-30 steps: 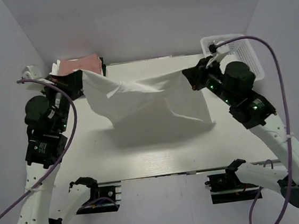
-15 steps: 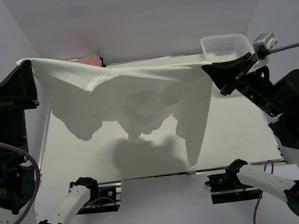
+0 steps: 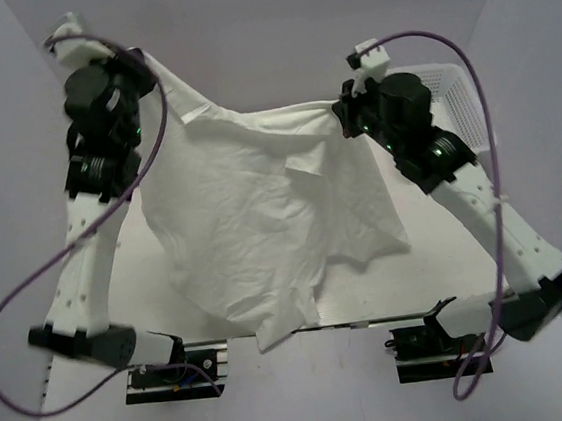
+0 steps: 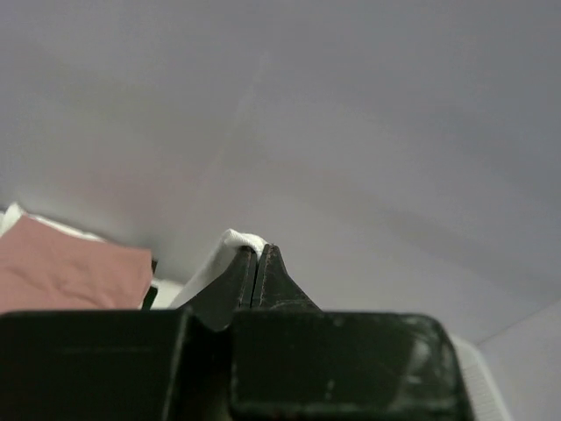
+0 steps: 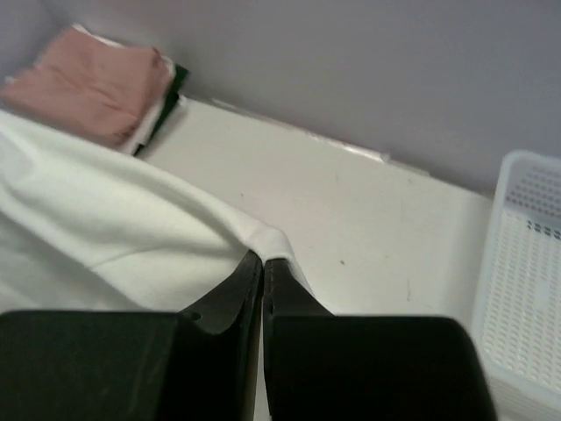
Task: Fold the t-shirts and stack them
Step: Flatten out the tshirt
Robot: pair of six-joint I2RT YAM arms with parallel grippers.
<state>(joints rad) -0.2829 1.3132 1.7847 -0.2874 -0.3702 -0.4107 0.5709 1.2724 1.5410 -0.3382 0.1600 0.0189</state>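
A large white t-shirt (image 3: 261, 213) hangs spread in the air between both arms, its lower edge drooping past the table's near edge. No print shows on the side in view. My left gripper (image 3: 141, 62) is shut on its upper left corner, high at the back left; a white cloth tip (image 4: 237, 239) pokes over the closed fingers. My right gripper (image 3: 340, 119) is shut on the upper right corner, with cloth (image 5: 131, 237) bunched at the fingertips. A folded dusty-pink shirt (image 5: 96, 79) tops a stack at the back left, also in the left wrist view (image 4: 70, 272).
A white plastic mesh basket (image 3: 451, 102) stands at the back right behind my right arm, also in the right wrist view (image 5: 526, 281). The white table (image 5: 377, 228) lies under the hanging cloth. Purple cables loop from both arms.
Both arms have swung toward the back while holding the shirt. The shirt went from stretched wide and high to hanging lower, with its hem now past the table's near edge.
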